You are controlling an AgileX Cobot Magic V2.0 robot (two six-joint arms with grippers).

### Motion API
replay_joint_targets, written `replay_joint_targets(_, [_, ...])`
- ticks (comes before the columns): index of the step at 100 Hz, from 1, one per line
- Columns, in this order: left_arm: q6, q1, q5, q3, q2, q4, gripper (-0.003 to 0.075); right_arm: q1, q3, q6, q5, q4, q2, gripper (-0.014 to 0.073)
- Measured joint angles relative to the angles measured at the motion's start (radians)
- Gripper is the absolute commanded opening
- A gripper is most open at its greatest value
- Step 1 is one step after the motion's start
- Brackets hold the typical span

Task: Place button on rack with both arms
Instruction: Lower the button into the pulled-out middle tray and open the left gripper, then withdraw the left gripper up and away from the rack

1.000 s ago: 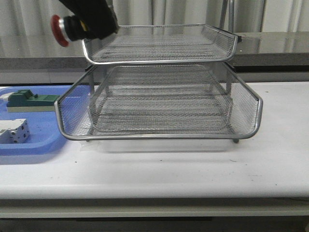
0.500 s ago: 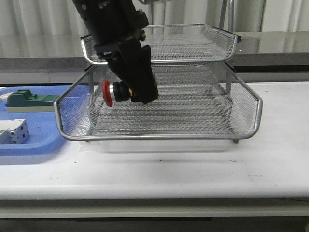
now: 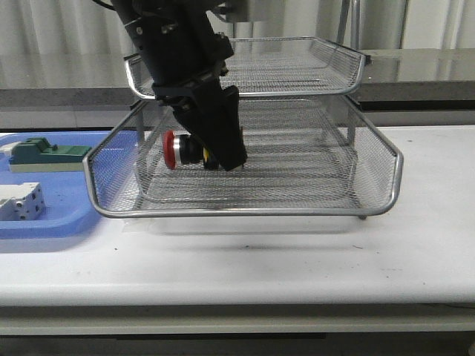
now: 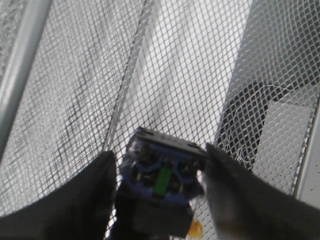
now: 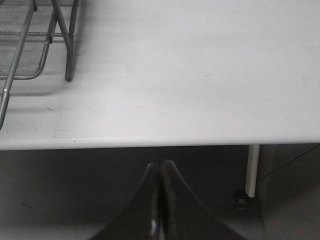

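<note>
The silver wire-mesh rack (image 3: 245,211) stands mid-table. My left gripper (image 3: 217,154) reaches down into its wide middle tray, opening to let go of the button (image 3: 180,150), whose red cap points left and rests on the mesh floor. In the left wrist view the button's blue rear block (image 4: 162,175) sits between the two black fingers (image 4: 75,200), with the rack's mesh (image 4: 75,90) behind it; the left gripper (image 4: 159,152) is letting it go. My right gripper (image 5: 160,172) is shut with nothing in it, above the table's front edge, and does not show in the front view.
A flat blue tray (image 3: 52,222) lies left of the rack, holding a green block (image 3: 46,154) and a white-grey block (image 3: 21,202). The rack's upper tray (image 3: 297,67) overhangs the back. A rack leg (image 5: 69,50) and the white table (image 5: 200,75) show in the right wrist view.
My left arm has come down from beside the rack's upper tray into the middle tray with the button, then eased slightly right and lower.
</note>
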State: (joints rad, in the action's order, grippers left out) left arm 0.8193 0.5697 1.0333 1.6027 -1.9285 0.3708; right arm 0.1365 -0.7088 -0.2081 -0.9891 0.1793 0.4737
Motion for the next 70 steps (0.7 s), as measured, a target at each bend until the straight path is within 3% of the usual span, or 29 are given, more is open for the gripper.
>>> replay_joint_targets(32, [0.0,0.0,0.009,0.006,0.0,0.0,0.0497,0.0,0.0,0.0,0.0,0.0,0.0,-0.0068])
replay_joint_targets(70, [-0.06,0.0,0.175,0.151,0.0,0.002,0.0496,0.0,0.0,0.0,0.0,0.0,0.0,-0.0068])
